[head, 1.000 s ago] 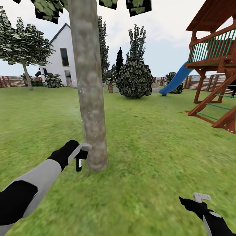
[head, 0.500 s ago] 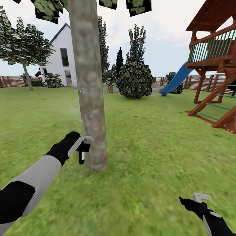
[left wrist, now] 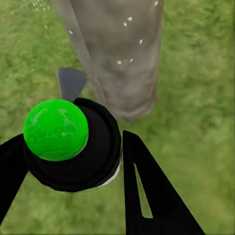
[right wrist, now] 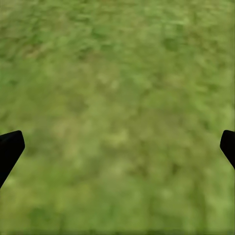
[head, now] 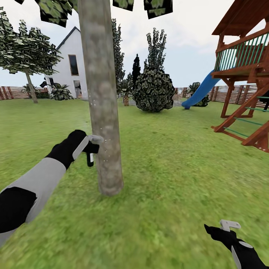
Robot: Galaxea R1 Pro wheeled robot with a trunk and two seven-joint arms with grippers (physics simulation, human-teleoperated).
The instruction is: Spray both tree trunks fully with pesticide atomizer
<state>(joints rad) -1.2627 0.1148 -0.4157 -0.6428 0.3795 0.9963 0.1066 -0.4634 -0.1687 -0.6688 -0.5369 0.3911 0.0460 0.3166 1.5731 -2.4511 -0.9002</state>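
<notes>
One claw is in use. The left claw (head: 90, 146) is closed around the pesticide atomizer (head: 90, 156), left of centre in the head view; its black fingers (left wrist: 147, 191) flank the black bottle body in the left wrist view, where a green ball (left wrist: 56, 129) sits on top of the bottle. The grey spray head (head: 96, 139) points at the tree trunk (head: 101, 112) and sits just beside the bark, possibly touching it.

Change over the last second: the left claw has risen along the trunk, from near the base but is still within the lower third of the visible column. The camera view has not shifted. White specks (left wrist: 129, 20) dot the bark above and around the nozzle; these are judged to be spray particles.

Meaning for the task: the pass is working upward, so the lower trunk has probably been treated and the upper section remains. A second tree (head: 26, 56) stands at the upper left, well apart, in front of the fence (head: 11, 92).

The right claw (head: 228, 225), at the lower right, is spread wide and holds nothing; its dark fingertips (right wrist: 10, 149) frame bare floor (right wrist: 117, 117).
</notes>
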